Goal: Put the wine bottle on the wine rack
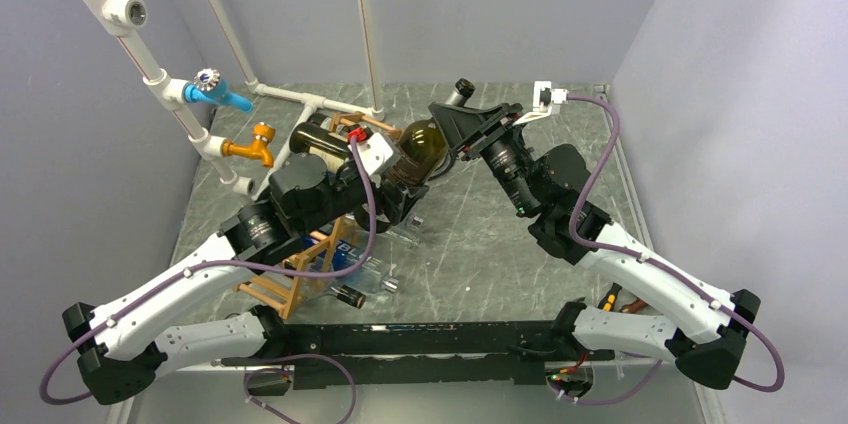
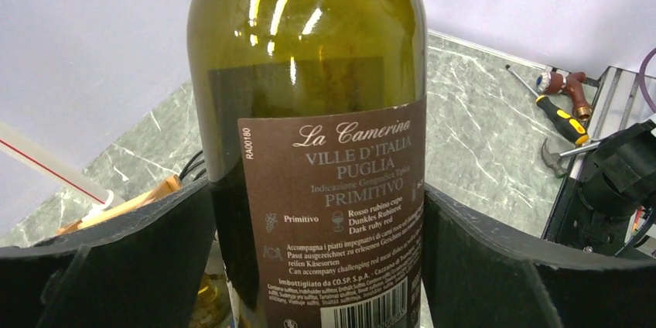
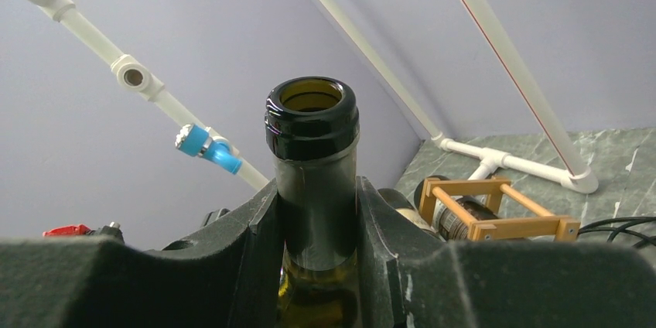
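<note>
Right gripper (image 3: pixel 317 196) is clamped on the wine bottle (image 2: pixel 309 111) neck, left gripper (image 2: pixel 317 193) spread astride its body, hold undetermined; held aloft beyond the wine rack (image 1: pixel 285 289), it could be dropped if the smooth neck slips.

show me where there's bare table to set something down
Best patch: the bare table in the middle, bordered by the left arm, the right arm and the base rail. Crowded: the left side, with the wine rack, pipes and taps, and back centre, where the wine bottle is held.
</note>
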